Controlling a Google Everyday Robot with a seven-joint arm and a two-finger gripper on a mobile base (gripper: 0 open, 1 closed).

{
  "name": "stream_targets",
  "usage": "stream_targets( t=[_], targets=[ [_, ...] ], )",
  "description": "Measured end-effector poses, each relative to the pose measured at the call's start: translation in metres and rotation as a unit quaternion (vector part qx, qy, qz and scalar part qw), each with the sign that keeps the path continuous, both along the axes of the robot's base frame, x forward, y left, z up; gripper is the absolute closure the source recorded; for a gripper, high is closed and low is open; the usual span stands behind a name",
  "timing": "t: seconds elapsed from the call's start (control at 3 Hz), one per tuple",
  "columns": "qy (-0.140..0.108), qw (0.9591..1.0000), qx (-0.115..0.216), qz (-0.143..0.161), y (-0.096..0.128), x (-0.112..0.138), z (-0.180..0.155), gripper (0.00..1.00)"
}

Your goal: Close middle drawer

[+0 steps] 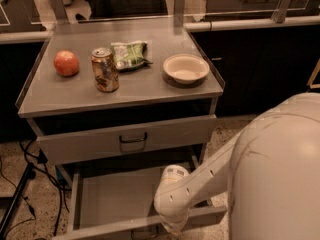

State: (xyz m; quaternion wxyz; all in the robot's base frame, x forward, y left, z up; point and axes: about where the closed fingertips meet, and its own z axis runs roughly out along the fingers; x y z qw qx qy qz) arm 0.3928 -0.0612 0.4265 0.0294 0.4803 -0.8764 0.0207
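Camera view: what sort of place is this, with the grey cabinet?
Likely an office snack area or kitchenette: a drawer cabinet carries an apple, a can, a snack bag and a bowl, with counters behind. The gripper is low at the open middle drawer's front.

Dim, warm light. Grey metal cabinet [150, 91] in the middle, flat top with a raised rim. Dark low counters [265, 69] run behind it, far left and right, with a pale rail [250, 25] along their top. Speckled floor [225, 134]. Black cables [30, 156] and a dark stand leg [14, 206] near left. Gripper [172, 228] low at the near edge.
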Motion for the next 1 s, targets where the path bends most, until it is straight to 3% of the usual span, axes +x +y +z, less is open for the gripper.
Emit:
stream_targets(
  t=[0.33,0.67,1.0],
  targets=[
    [-0.010,0.9999,0.001,-0.001,0.003,0.009,0.005,1.00],
    [-0.067,0.9976,0.017,-0.001,0.024,0.070,0.037,1.00],
    [-0.067,0.9976,0.017,-0.001,0.024,0.070,0.037,1.00]
  ],
)
